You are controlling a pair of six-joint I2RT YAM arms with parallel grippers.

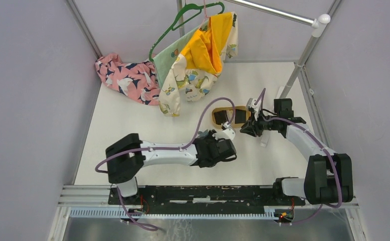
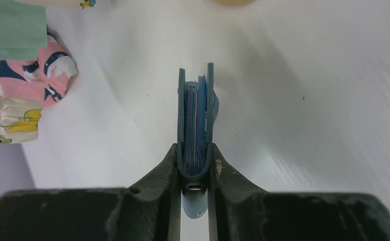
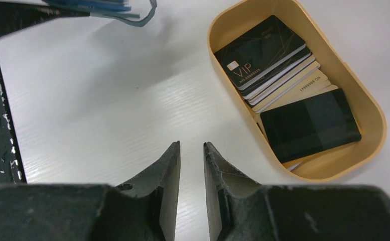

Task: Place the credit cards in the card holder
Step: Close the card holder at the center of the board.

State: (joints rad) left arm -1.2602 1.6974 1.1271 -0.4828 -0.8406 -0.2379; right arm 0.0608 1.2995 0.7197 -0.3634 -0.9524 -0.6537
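Note:
In the left wrist view the teal card holder (image 2: 197,118) stands edge-on above the white table, its fold pinched between my left gripper (image 2: 195,150), which is shut on it. Thin sleeve edges show inside it. My right gripper (image 3: 191,145) is open by a narrow gap with nothing between its fingers, low over bare table just in front of the tan oval tray (image 3: 328,169). Several credit cards lie in the tray: a black VIP card (image 3: 260,50) on a stack, pale ones (image 3: 303,83), and a plain black one (image 3: 310,124). From above, both grippers (image 1: 226,135) (image 1: 248,129) meet beside the tray (image 1: 216,118).
Patterned clothes hang from a green hanger (image 1: 198,55) at the back, and a pink printed cloth (image 1: 122,75) lies on the table's far left. A metal rail post (image 1: 303,55) stands at the back right. Grey walls close in both sides.

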